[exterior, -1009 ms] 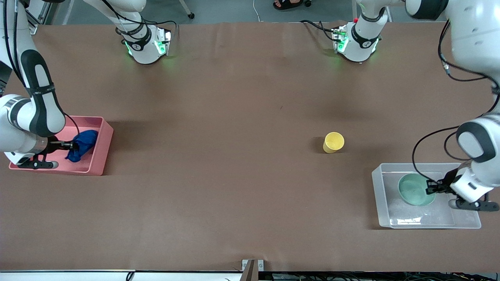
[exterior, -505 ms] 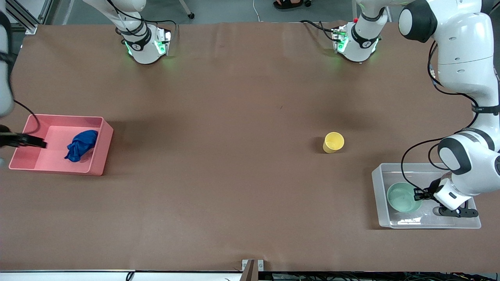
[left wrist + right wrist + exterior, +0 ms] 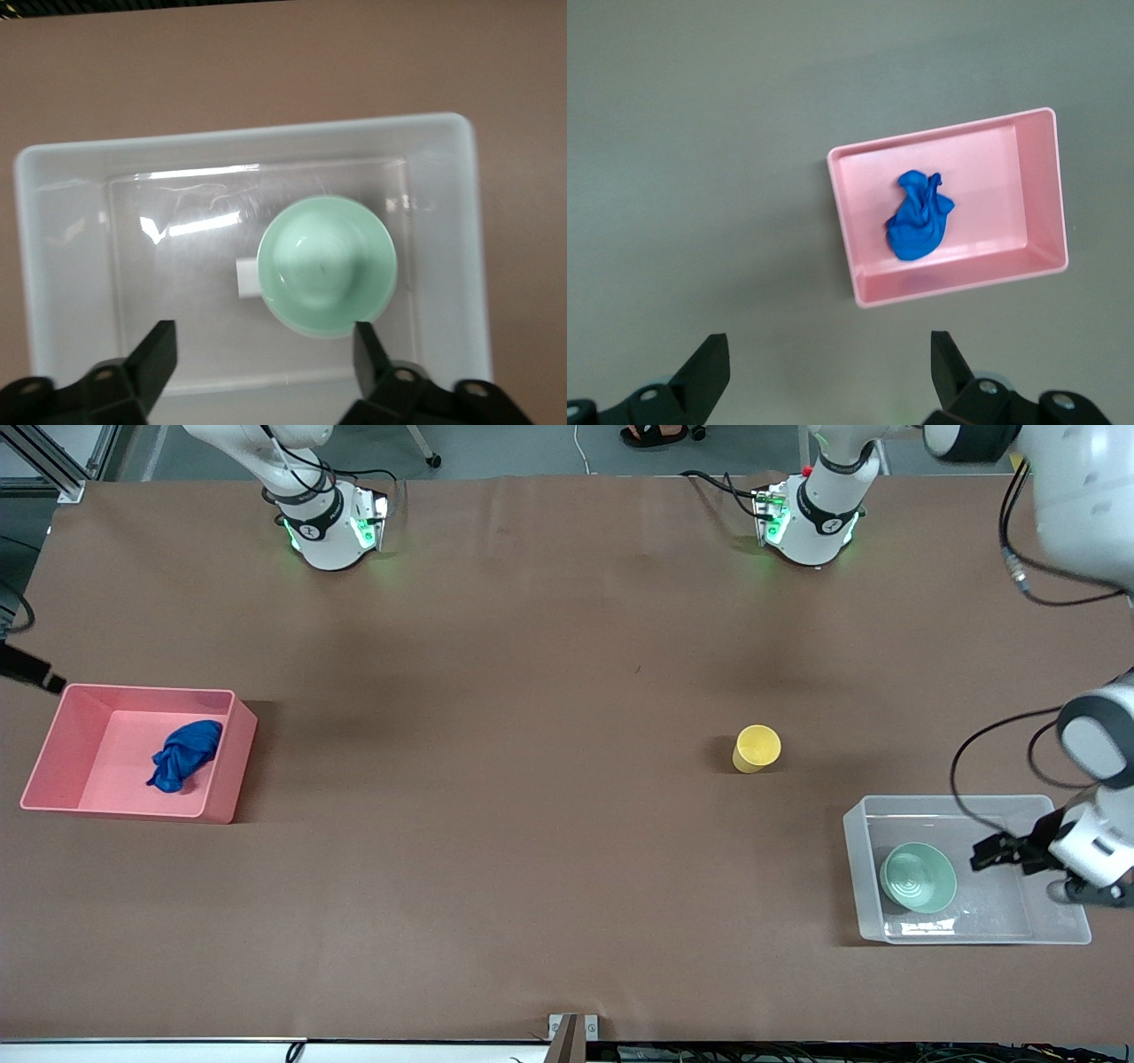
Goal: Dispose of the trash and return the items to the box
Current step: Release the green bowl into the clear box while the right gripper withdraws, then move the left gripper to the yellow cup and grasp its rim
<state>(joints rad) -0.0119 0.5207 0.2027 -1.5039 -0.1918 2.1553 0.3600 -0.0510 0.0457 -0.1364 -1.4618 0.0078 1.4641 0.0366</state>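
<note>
Labelling is scarce: a small white square label is showing through the bottom of the clear rectangular plastic tub, half tucked under the pale mint-green round bowl, and no writing on it is readable. Only the left wrist view is showing that label; in the front view it is not making itself out. The tub is sitting near the tabletop's corner at the left arm's end, close to the front camera's edge, with the bowl lying upright inside it.

The left claw is hanging over the tub with its fingers spread wide and holding nothing.

The small yellow plastic cup is standing alone on the brown tabletop, farther from the front camera than the tub, and neither wrist view is catching it.

The bright blue wad of soft cloth is lying in the pink opaque rectangular bin at the right arm's end edge.

The right claw is hanging high, its fingers wide apart and empty; the front view is cutting it off at the frame edge, leaving only a dark tip.
</note>
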